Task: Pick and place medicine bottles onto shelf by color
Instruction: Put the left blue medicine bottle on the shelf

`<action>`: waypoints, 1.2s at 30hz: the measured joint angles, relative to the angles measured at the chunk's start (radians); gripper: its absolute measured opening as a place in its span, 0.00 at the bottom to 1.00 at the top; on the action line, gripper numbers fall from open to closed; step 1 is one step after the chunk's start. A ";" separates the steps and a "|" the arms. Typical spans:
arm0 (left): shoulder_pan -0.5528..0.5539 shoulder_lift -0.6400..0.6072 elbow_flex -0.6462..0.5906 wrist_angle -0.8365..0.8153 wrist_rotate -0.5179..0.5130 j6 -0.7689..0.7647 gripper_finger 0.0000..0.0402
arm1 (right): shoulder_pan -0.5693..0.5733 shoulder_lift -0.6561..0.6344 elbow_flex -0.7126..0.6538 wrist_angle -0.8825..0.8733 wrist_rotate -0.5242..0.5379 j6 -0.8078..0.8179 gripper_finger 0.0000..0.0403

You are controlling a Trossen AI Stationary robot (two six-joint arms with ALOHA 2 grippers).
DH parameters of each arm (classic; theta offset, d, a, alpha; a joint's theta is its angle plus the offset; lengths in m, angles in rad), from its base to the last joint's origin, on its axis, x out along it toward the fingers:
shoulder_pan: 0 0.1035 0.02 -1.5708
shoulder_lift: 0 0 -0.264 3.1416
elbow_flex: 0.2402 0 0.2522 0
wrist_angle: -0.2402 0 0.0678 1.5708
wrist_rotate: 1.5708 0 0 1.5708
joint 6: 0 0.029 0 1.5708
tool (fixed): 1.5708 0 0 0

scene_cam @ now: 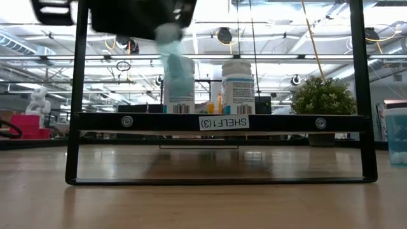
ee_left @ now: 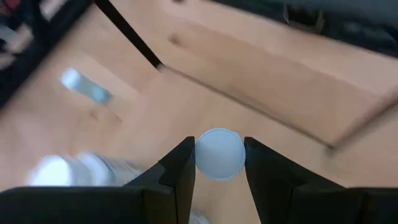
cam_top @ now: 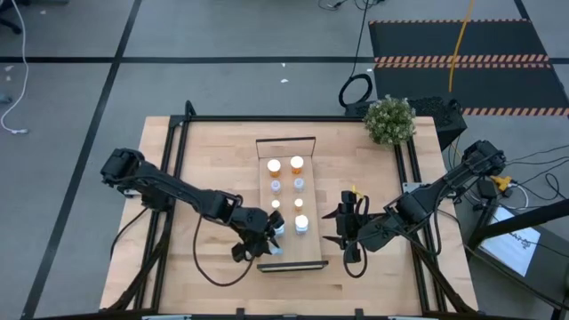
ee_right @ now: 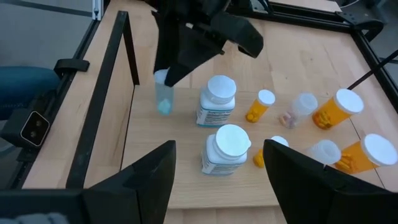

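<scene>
The shelf [cam_top: 313,151] is a narrow light-wood board held above the tabletop by a dark frame, its labelled dark rail nearest the low view [scene_cam: 280,123]. Several bottles stand on it in two rows: orange [cam_top: 274,165], pale [cam_top: 299,183] and white [cam_top: 301,223]. My left gripper [cam_top: 267,242] is over the shelf's near end, shut on a pale blue bottle [ee_right: 163,94]. That bottle also shows in the low view [scene_cam: 175,67] in front of two white bottles [scene_cam: 238,86]. My right gripper [cam_top: 342,229] is open and empty just right of the shelf. My left gripper pinches the pale blue bottle's white-capped top end [ee_left: 219,154] between its two fingers [ee_left: 180,171]. The fingers come from above, pointing down. The bottle hangs below them, slightly tilted [scene_cam: 172,44]. Its bottom is clear of the shelf board.
A small potted plant [cam_top: 389,118] stands at the table's far right corner. The shelf's dark frame rails [ee_right: 124,56] rise at its short ends. In the right wrist view, white bottles [ee_right: 217,99] stand close beside the held bottle, with orange ones [ee_right: 333,109] beyond.
</scene>
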 joint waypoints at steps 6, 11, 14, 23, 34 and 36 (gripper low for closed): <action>0.000 0.010 0.001 -0.007 -0.008 -0.010 0.32 | 0.000 0.000 0.000 0.005 0.000 -0.001 0.58; 0.000 0.010 0.001 -0.017 -0.001 -0.018 0.32 | 0.000 0.000 0.000 0.007 0.000 -0.005 0.58; 0.000 0.025 0.001 -0.018 0.013 -0.020 0.32 | 0.000 0.000 0.000 0.007 0.000 -0.005 0.58; 0.014 0.040 0.026 -0.015 0.043 -0.037 0.32 | 0.000 0.000 0.000 0.011 0.000 -0.008 0.58; 0.023 0.104 0.157 -0.166 0.072 -0.018 0.32 | 0.000 0.000 0.000 0.015 0.000 -0.012 0.58; 0.026 0.127 0.171 -0.197 0.071 -0.016 0.32 | 0.000 0.000 0.000 0.014 0.000 -0.012 0.58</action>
